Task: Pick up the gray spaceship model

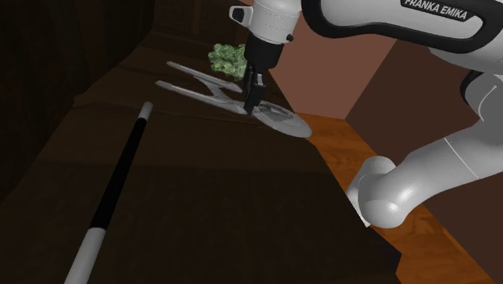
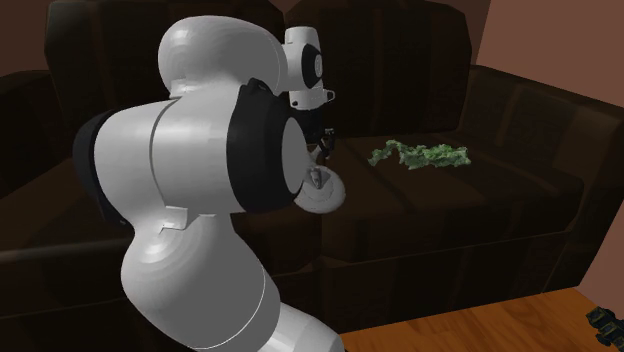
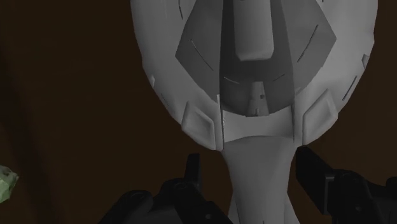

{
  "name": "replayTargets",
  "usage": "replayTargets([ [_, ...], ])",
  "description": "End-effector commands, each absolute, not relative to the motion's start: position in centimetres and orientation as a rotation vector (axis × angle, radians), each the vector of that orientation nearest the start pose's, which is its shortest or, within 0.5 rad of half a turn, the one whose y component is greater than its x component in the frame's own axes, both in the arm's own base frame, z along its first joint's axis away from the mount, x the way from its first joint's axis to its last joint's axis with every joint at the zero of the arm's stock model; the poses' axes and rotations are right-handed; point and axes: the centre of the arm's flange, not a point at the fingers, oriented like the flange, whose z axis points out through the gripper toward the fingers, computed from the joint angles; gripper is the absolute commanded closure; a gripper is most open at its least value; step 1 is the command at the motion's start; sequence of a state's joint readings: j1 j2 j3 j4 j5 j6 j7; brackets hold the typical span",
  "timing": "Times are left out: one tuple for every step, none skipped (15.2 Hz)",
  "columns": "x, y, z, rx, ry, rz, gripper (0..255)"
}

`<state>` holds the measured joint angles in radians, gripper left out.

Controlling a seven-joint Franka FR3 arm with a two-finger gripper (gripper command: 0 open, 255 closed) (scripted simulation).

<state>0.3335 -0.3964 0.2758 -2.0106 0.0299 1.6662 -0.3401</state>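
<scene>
The gray spaceship model [image 1: 211, 87] lies on the dark sofa seat [image 1: 209, 210], its round saucer [image 1: 284, 120] towards the seat's front edge and its two long nacelles towards the back. My black gripper [image 1: 251, 105] points down at the narrow neck behind the saucer. In the wrist view the gripper [image 3: 251, 167] is open: the neck of the model [image 3: 254, 83] runs between the two fingers [image 3: 192, 170], and a small gap shows on each side. In the second exterior view the arm hides most of the model; the saucer's edge [image 2: 327, 197] shows below the gripper [image 2: 320, 152].
A crumpled green object [image 1: 227, 56] lies just behind the model on the seat [image 2: 480, 215]. A long black stick with white ends [image 1: 113, 190] lies along the seat at the shoulder view's left. Wooden floor [image 1: 367, 153] lies beyond the sofa's front edge, with a small dark object [image 2: 603, 325] on it.
</scene>
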Motion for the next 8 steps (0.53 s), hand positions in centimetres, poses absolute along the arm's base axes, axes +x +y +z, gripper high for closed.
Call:
replayTargets([
  [34.6,27.1,62.1,-2.871,-1.438,-0.076,255],
  [34.6,27.1,62.6,-2.871,-1.438,-0.076,255],
  [34.6,27.1,63.1,-2.871,-1.438,-0.076,255],
  [34.6,27.1,63.7,-2.871,-1.438,-0.076,255],
  [34.6,27.1,64.2,-2.871,-1.438,-0.076,255],
  [34.6,27.1,64.7,-2.871,-1.438,-0.076,255],
  [34.6,27.1,65.2,-2.871,-1.438,-0.076,255],
  [34.6,27.1,65.8,-2.871,-1.438,-0.076,255],
])
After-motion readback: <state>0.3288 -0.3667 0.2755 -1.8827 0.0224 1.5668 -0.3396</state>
